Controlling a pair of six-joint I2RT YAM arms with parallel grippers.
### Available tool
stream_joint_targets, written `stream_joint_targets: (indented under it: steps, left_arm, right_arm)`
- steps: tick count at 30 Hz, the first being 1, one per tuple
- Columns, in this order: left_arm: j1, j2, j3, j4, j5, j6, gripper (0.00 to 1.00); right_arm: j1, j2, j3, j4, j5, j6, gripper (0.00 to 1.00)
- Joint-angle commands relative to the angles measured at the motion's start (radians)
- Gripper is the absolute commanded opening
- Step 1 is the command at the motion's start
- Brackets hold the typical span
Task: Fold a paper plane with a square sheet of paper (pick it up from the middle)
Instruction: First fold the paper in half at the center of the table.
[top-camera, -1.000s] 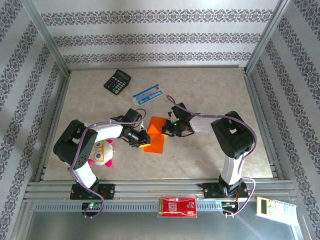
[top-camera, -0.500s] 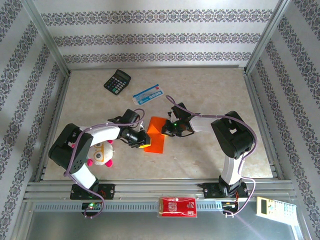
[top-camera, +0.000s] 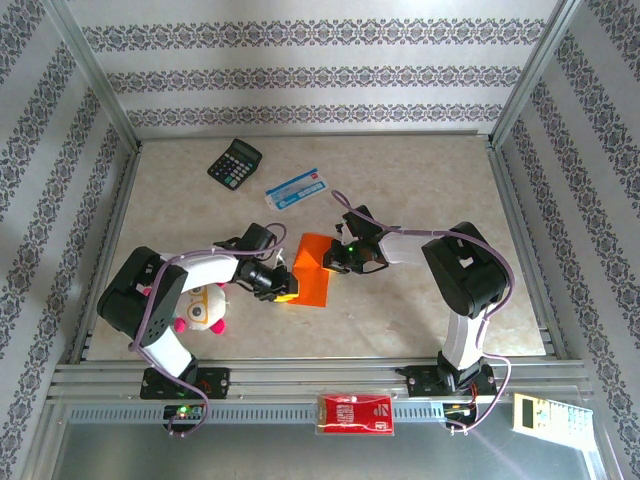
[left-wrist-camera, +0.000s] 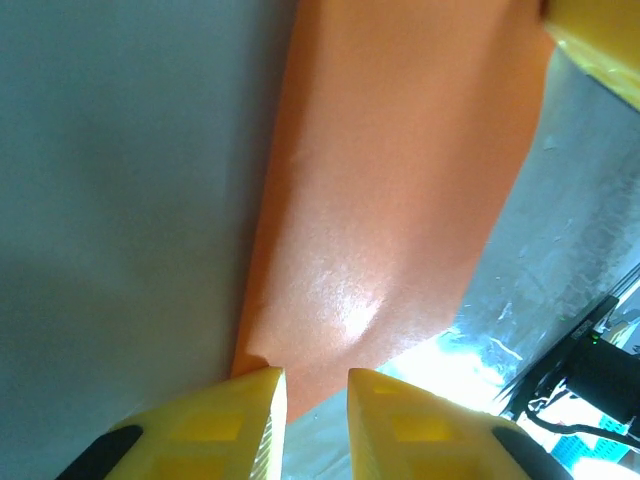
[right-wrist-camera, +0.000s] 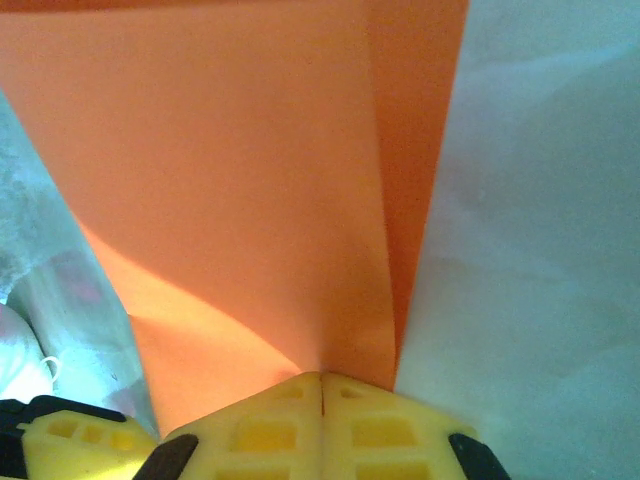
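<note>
Left hand (top-camera: 289, 292) edged nearer; orange sheet (top-camera: 313, 275) lies folded lengthwise.

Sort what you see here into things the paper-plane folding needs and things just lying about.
Belongs to the job: orange paper sheet, left pincer, right pincer.
Lying about: black calculator, blue-and-white packet, plush toy, red packet.

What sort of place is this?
Probably a robot test cell: two robot arms bolted to an aluminium frame, patterned wall panels boxing in the table, random props like a calculator.
</note>
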Motion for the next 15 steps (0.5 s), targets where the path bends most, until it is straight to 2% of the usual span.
stream_joint_targets:
  steps: [1, 15]
  left_arm:
    - [0.027, -0.025, 0.07, 0.01, 0.005, -0.005, 0.25]
    - [0.075, 0.294, 0.415, -0.029, -0.032, 0.083, 0.23]
  right_arm:
    - [0.005, 0.081, -0.057, -0.154, 0.173, -0.017, 0.0]
    - [0.005, 0.073, -0.055, -0.158, 0.177, -0.018, 0.0]
